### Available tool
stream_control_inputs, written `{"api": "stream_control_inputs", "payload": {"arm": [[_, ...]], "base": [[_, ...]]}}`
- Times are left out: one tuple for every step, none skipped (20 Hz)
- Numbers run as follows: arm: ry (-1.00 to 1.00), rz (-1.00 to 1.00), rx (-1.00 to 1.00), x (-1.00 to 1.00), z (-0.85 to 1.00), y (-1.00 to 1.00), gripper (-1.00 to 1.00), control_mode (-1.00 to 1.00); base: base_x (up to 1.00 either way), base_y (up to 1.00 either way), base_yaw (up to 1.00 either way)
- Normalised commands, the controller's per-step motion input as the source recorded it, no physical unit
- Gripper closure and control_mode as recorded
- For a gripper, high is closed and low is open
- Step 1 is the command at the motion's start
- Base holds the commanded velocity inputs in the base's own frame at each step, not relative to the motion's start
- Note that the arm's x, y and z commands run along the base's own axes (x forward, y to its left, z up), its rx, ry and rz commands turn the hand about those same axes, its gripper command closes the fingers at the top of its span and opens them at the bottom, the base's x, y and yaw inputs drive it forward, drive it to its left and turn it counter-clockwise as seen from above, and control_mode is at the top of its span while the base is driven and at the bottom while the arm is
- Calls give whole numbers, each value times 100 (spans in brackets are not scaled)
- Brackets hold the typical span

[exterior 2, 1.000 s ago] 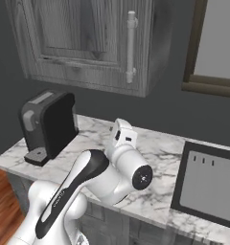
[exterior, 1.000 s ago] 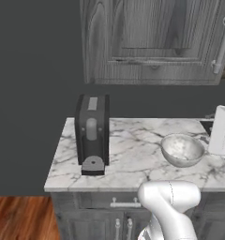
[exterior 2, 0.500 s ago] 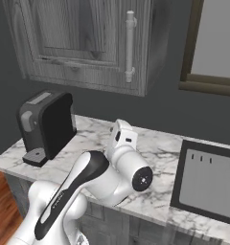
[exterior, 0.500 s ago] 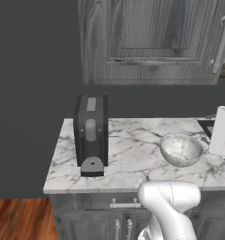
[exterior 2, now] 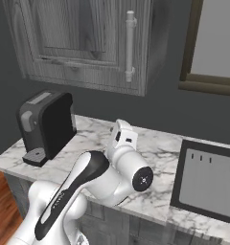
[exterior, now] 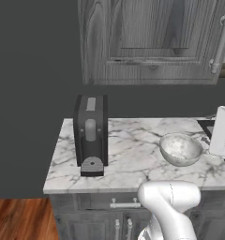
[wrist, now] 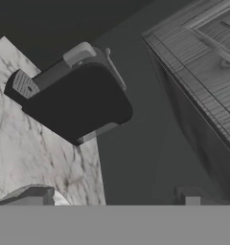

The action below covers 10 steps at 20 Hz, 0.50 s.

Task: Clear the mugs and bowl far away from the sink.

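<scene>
Marble counter (exterior: 128, 157) under grey cabinets | your gripper (wrist: 112, 200): jaws parted, empty | bowl (exterior: 181, 149) right of the coffee machine (exterior: 90, 133), sink (exterior 2: 207, 179) beyond it | step: approaching the bowl, I judge | next: lower onto its rim.

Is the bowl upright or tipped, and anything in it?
Upright and empty. In the left base view the bowl sits on its base on the marble counter, rim up, with its speckled inside and its outer wall showing.
</scene>
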Motion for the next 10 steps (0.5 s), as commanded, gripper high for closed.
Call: {"api": "stream_control_inputs", "payload": {"arm": [[0, 0, 0, 0, 0, 0, -100, 100], [9, 4, 0, 14, 0, 6, -100, -100], [9, 6, 0, 14, 0, 6, -100, -100], [11, 6, 0, 11, 0, 1, -100, -100], [13, 4, 0, 4, 0, 0, -100, -100], [15, 0, 0, 0, 0, 0, -100, -100], [15, 0, 0, 0, -2, 0, -100, -100], [14, 0, 0, 0, -9, -1, -100, -100], [15, 0, 0, 0, -10, -3, -100, -100], [16, 0, 0, 0, -10, -4, -100, -100]], "base": [[10, 4, 2], [0, 0, 0], [0, 0, 0], [0, 0, 0], [0, 0, 0], [0, 0, 0], [0, 0, 0], [0, 0, 0], [0, 0, 0], [0, 0, 0]]}}
